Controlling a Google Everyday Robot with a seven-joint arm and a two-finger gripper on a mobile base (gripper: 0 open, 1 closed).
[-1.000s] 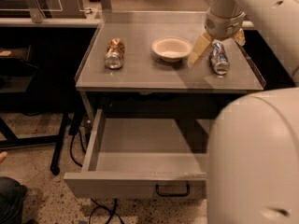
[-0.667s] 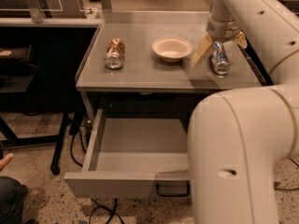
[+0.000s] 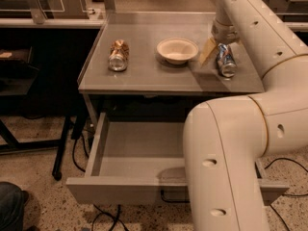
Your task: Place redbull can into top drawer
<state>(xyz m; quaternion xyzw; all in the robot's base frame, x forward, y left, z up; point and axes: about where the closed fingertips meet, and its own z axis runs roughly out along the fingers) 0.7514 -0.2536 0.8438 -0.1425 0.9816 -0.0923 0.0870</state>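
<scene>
The redbull can (image 3: 225, 60), blue and silver, lies on its side at the right of the grey table top (image 3: 144, 76). My gripper (image 3: 219, 49) is down at the can, coming from above. One tan finger (image 3: 207, 51) stands just left of the can; the other is hidden behind my arm. The gripper looks open around the can. The top drawer (image 3: 125, 189) under the table is pulled out and its grey inside is bare. My arm covers the drawer's right part and the right end of its dark handle.
A brown-gold can (image 3: 118, 55) lies on the table's left side. A cream bowl (image 3: 177, 50) sits mid-table, just left of the gripper. My big white arm (image 3: 231, 162) fills the right foreground. Cables lie on the floor below the drawer.
The gripper has stayed at the redbull can. My arm's lower links have swung further left across the view and now cover more of the drawer's right side.
</scene>
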